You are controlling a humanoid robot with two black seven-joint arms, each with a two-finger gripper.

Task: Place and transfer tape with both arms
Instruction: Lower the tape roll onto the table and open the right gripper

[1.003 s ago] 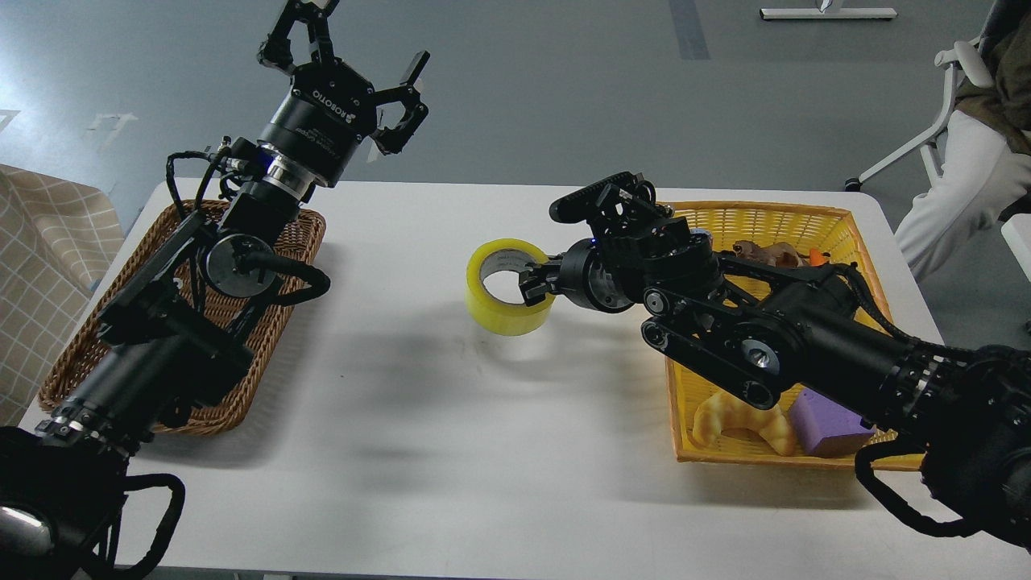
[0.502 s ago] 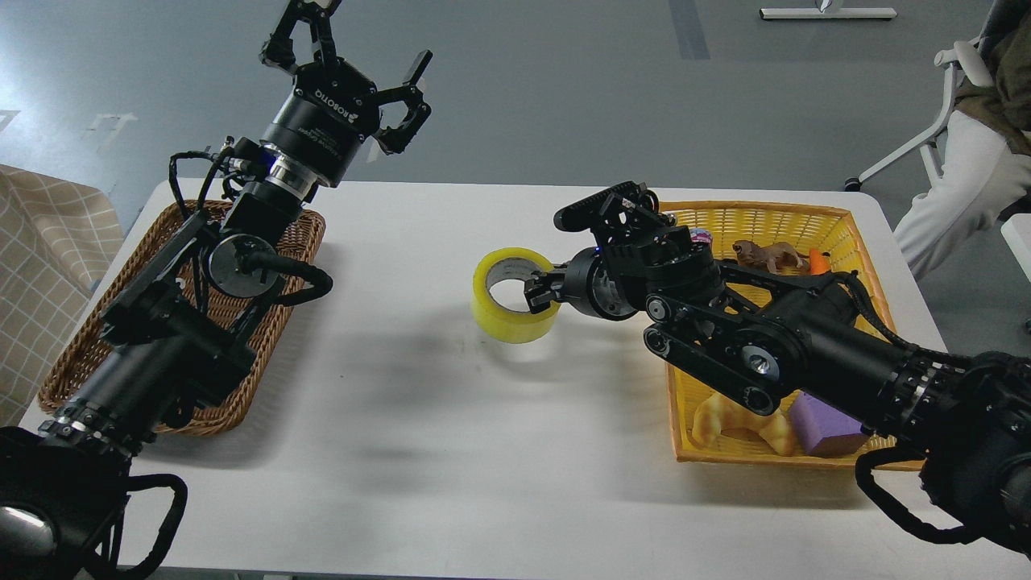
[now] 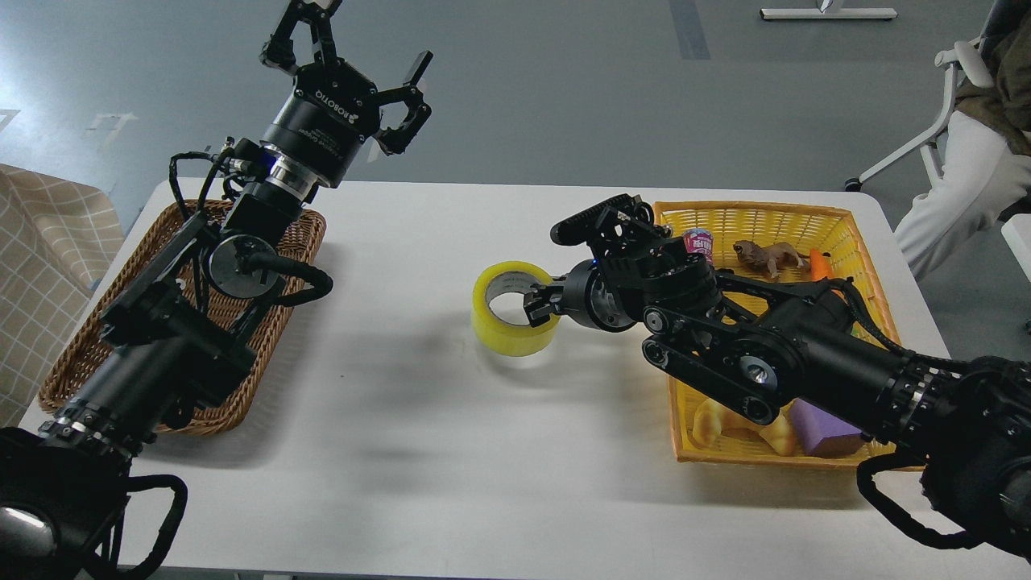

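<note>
Right arm (image 3: 805, 354) is covering a small part of the croissant toy (image 3: 729, 423) and purple block (image 3: 821, 431) in the yellow basket (image 3: 854, 234). Right gripper (image 3: 541, 306) is hiding the tape's (image 3: 507, 318) 3 o'clock wall. Seated person (image 3: 966, 169) is being cropped at the frame's 2 o'clock edge.

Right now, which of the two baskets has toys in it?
The yellow basket on the right, holding a croissant toy and purple block; the brown wicker basket shows none.
</note>
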